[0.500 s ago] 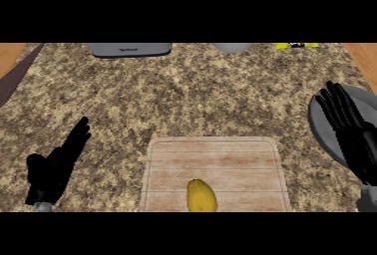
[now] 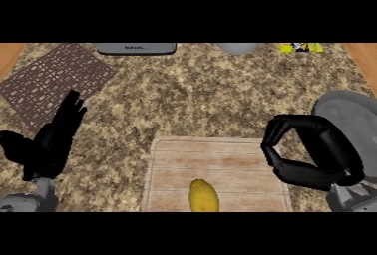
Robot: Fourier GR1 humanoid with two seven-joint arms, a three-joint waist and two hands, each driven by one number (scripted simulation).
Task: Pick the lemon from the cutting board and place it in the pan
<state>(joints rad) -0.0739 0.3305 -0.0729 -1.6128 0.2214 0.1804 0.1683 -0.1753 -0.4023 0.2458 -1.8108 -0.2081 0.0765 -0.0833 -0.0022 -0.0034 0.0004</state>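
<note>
A yellow lemon (image 2: 204, 195) lies on the wooden cutting board (image 2: 213, 159), near the board's front edge. The grey pan (image 2: 346, 110) sits at the right edge of the counter. My right hand (image 2: 316, 149) hovers over the board's right edge, between pan and lemon, with fingers and thumb curled into a hook around nothing. It is up and to the right of the lemon, apart from it. At the left my left hand (image 2: 50, 144) rests open, fingers straight and pointing up.
A brown lattice mat (image 2: 55, 82) lies at the back left. Along the back edge stand a grey appliance (image 2: 136, 48), a grey bowl (image 2: 237, 48) and a yellow packet (image 2: 300, 47). Speckled counter (image 2: 199, 94) stretches between them and the board.
My right hand has come in from the pan's side to the board's right edge, and its fingers have curled from straight. The left hand has moved forward, and its thumb has spread out to the left.
</note>
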